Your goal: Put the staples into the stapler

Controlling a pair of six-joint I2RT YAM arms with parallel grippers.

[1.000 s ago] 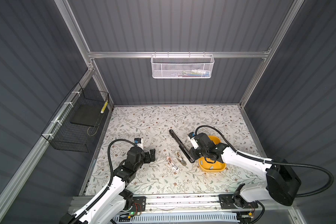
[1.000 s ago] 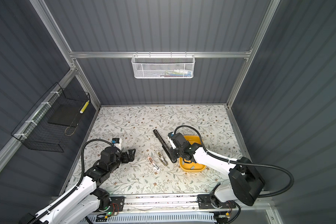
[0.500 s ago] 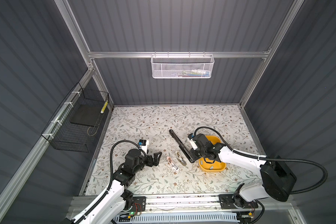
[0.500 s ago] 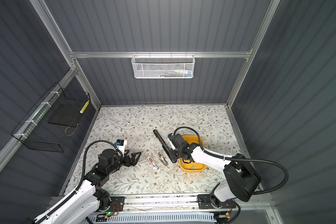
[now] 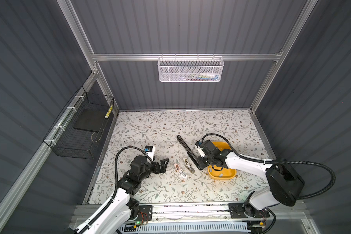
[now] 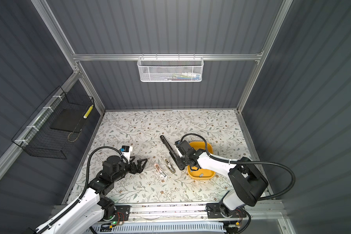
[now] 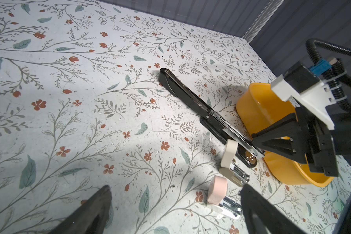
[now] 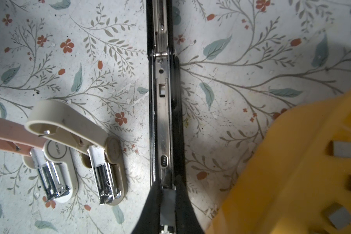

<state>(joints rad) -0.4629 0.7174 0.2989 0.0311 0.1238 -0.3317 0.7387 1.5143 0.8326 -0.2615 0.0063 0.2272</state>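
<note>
Grey staple strip (image 8: 167, 199), pinched in the right gripper (image 8: 167, 189), hangs over the open black stapler's (image 8: 163, 113) channel end, lengthwise along it; the left gripper (image 5: 165, 166), spread wide, is farther off.

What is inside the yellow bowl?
Small grey staple strips lie on the bottom of the yellow bowl. The right arm covers part of it, so more may be hidden there.

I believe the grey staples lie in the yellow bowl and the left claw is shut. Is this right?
Not fully. The left claw is open: the left wrist view shows its fingers wide apart. The staples do lie in the yellow bowl, as the right wrist view shows.
</note>
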